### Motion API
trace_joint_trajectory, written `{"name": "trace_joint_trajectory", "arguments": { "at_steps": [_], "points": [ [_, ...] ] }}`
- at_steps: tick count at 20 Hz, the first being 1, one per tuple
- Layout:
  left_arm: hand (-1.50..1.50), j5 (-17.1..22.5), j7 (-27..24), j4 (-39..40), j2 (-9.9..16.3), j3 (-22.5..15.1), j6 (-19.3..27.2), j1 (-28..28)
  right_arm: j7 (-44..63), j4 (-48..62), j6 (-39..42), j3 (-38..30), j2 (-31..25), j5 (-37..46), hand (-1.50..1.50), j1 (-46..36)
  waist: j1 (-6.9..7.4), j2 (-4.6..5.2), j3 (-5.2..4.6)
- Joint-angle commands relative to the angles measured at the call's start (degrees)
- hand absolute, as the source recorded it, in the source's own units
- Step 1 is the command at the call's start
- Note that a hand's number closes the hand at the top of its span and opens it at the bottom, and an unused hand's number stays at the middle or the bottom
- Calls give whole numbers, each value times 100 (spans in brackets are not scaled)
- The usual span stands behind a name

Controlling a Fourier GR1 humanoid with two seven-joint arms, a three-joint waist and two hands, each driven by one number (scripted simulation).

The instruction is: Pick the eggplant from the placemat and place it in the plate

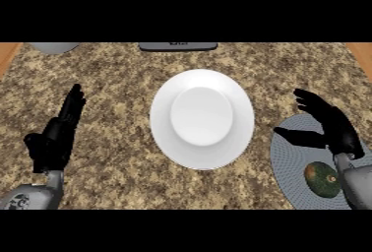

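Right hand (330, 125) spread open above placemat (291, 157), beyond eggplant (322, 179); left hand (58, 135) open, fingers straight.

Speckled granite counter (109, 74); wood strips (7, 54) at both side edges.

Eggplant (323, 179) on placemat (291, 162); plate (202, 119) left.
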Motion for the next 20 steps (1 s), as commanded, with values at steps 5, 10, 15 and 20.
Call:
{"name": "trace_joint_trajectory", "arguments": {
  "at_steps": [5, 10, 15, 20],
  "points": [
    [0, -84, 57, 810, -35, 77, -488, -740, 192, -1217, -482, 173, -256, 751, -150, 1642, 47, -78, 38],
    [0, -201, -22, 812, -279, -58, -376, -667, 486, -1873, -619, -103, -1076, 1426, -150, 1799, 40, -83, 35],
    [0, -36, -19, 919, -149, 164, -626, -715, 1817, -2506, 619, -720, -2293, 909, -150, 1614, 82, -84, 26],
    [0, -72, 164, 652, -84, 112, -674, -690, 3055, -2489, 2014, -677, -3070, 136, -150, 1317, 224, -74, 26]
  ]
}}
